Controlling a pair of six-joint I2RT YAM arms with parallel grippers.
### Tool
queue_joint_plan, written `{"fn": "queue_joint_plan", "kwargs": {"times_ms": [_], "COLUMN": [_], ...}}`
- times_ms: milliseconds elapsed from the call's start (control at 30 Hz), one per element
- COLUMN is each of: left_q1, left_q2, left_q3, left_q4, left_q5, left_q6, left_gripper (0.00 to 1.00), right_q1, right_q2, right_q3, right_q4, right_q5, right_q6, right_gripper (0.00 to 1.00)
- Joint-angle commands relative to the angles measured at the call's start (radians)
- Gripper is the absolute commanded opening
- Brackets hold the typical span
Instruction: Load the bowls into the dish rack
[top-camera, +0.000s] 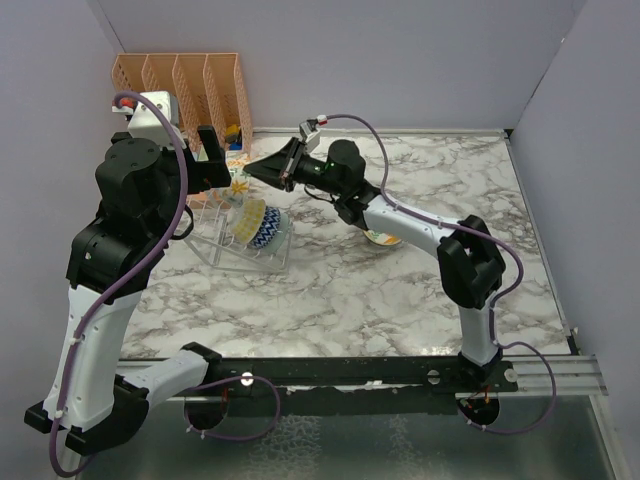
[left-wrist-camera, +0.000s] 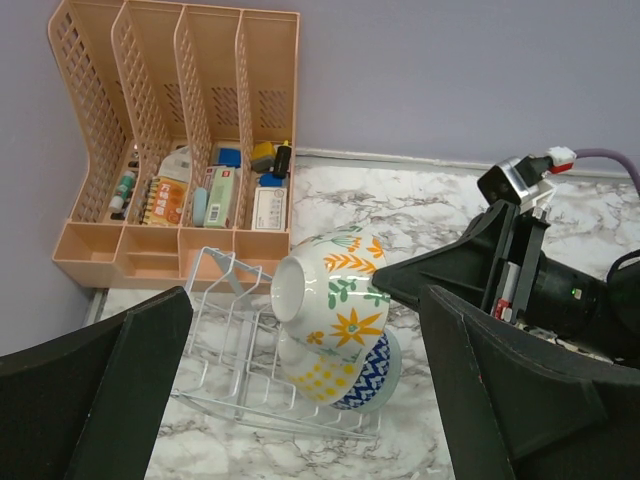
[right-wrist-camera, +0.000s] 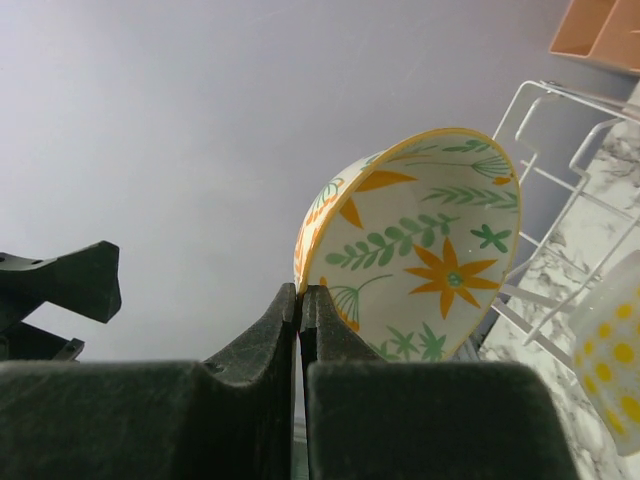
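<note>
The marbled worktop (top-camera: 420, 300) filled the lower and middle part of the overhead view. The right arm reached up and left across it, and a bowl (top-camera: 383, 238) lay partly hidden under the forearm. Left of centre stood the clear dish rack (left-wrist-camera: 230, 350), with a yellow-dotted bowl (left-wrist-camera: 315, 378) and a blue-patterned bowl (left-wrist-camera: 368, 378) leaning on edge among its prongs. Just above those two hung the floral bowl (right-wrist-camera: 430, 250), tipped on its side; whether it touched them could not be told. The right tool (right-wrist-camera: 300, 300) was pinched tight on the floral bowl's rim. The left tool (top-camera: 212, 158), spread wide with nothing in it, hovered by the rack's far left side. The orange file organiser (left-wrist-camera: 170, 120) stood against the back wall at upper left.
</note>
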Motion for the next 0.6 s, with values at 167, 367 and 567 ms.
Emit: {"fn": "queue_joint_plan", "kwargs": {"times_ms": [167,367,567], "left_q1": [-0.007,-0.006,-0.006], "left_q2": [-0.008,-0.007,0.003], "left_q3": [0.022,0.011,0.008], "left_q4": [0.000,0.006,0.006], "left_q5": [-0.026,-0.020,-0.010], "left_q6": [0.018,0.015,0.012], "left_gripper": [0.99,0.99,0.99], "right_q1": [0.028,0.032,0.033], "right_q2": [0.054,0.068,0.111], "right_q3": [-0.087,-0.158,-0.176], "right_q4": [0.317,0.377,0.433], "right_q5": [0.055,0.073,0.058], "right_q6": [0.194,0.238,0.268], "right_gripper": [0.01,0.01,0.01]}}
